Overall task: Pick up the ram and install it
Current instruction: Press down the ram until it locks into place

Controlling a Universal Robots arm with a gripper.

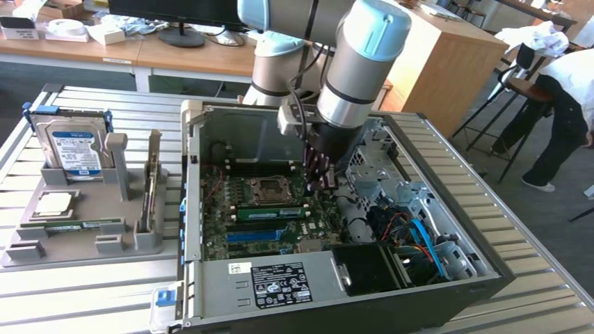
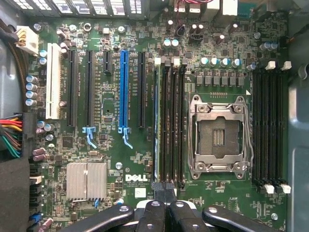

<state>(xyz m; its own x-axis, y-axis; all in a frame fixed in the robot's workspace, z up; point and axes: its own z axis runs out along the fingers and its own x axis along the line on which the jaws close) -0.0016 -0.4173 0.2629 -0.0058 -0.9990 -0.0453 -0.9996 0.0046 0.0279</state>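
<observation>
Arm is hanging over the open PC case [image 1: 213, 275], centre of the exterior view. Ram [image 2: 156, 121] is sitting edge-on in a motherboard [image 2: 140, 154] slot just beside the CPU socket [image 2: 219, 137]. Gripper [image 2: 163, 188], fingers pressed together and gripping nothing, is sitting at the ram's end; contact unclear. Looks like the seating step, which calls for a straight, even push.

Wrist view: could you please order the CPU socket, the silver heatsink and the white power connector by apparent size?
1. CPU socket
2. silver heatsink
3. white power connector
All sit about at board level, so the order looks safe.
</observation>
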